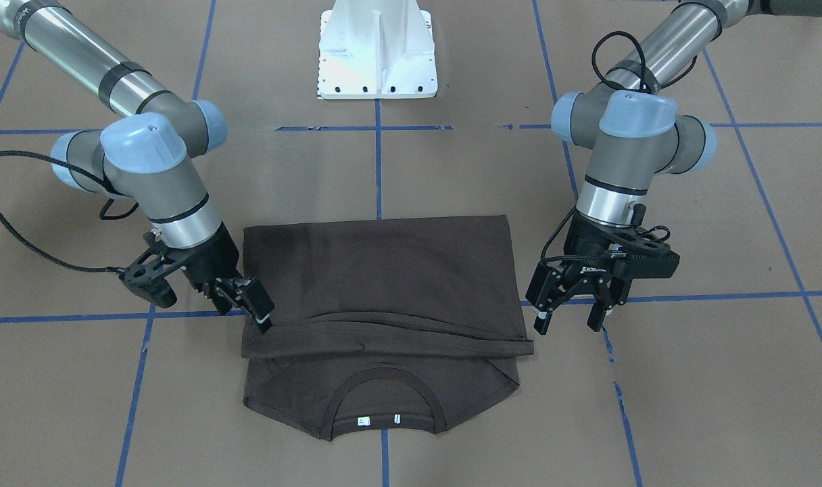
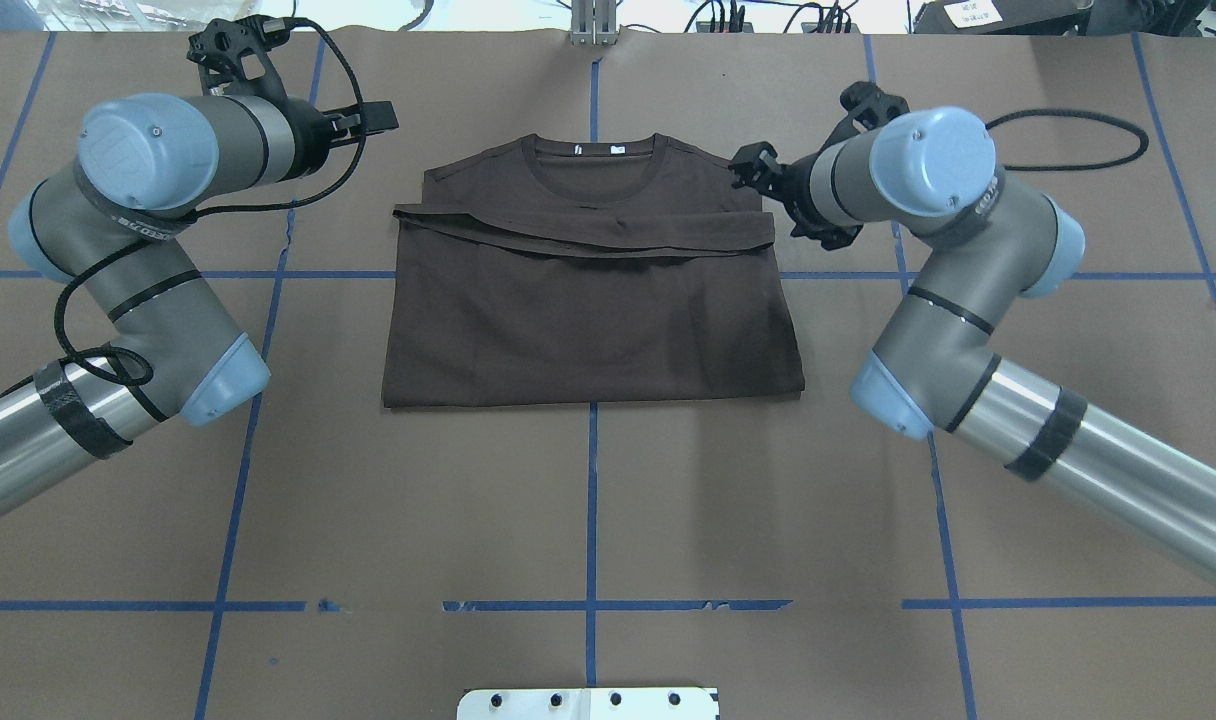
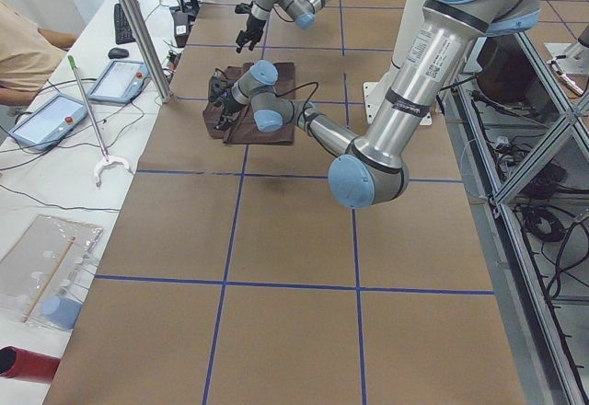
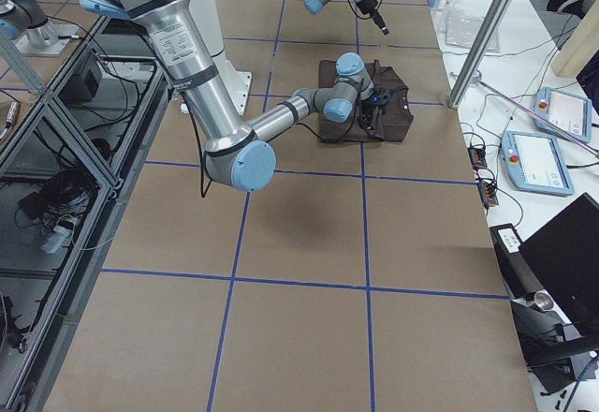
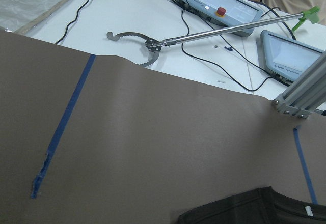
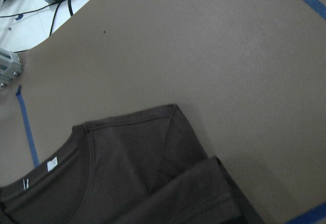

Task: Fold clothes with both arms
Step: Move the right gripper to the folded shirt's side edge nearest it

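Front-facing view: T-shirt [image 1: 377,270] flat on worktop [image 1: 451,419], hem folded toward collar. Right jaws [image 1: 259,308] open near fold corner; left jaws [image 1: 572,316] open, just beside opposite corner. Soft, limp; best pinched at corners.

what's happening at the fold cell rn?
Two arms are folding a dark brown T-shirt on the paper-covered table. Its bottom hem is folded up short of the collar, which stays exposed. The left gripper is open, just off the shirt's edge. The right gripper sits at the opposite fold corner; also open.
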